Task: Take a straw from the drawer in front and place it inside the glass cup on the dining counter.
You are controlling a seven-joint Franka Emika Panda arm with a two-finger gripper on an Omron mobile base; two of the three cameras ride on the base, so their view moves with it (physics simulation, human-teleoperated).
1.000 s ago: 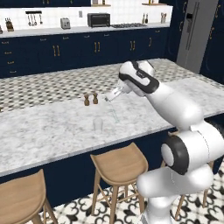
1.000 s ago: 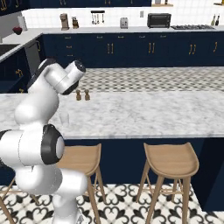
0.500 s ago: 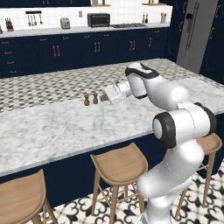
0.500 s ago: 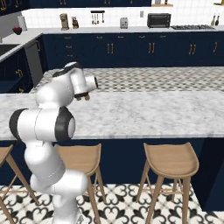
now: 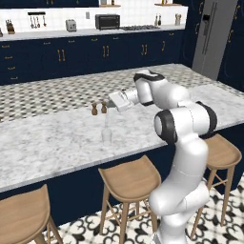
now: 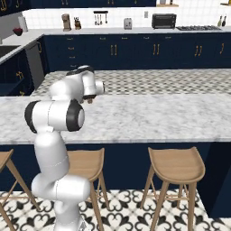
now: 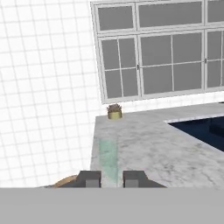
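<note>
White marble, veined grey, tops the dining counter [image 5: 57, 138]. Over the last second the white arm has shifted its pose over the counter. Its gripper [image 5: 112, 102] now hangs just above the glass cup [image 5: 106, 137], near 2 small brown shakers [image 5: 98, 109]. The fingers are close together, and a faint pale line running down from them towards the cup looks like the straw [image 5: 106, 119]. That suggests the carry is over and only the lowering and release remain.

The straw is so thin it nearly vanishes against the marble, so whether its lower end has passed the cup's rim cannot be told. In the hand view, a blurred, see-through strip [image 7: 108, 159] rises between the fingertips [image 7: 89, 178]; what it is stays unclear.
</note>
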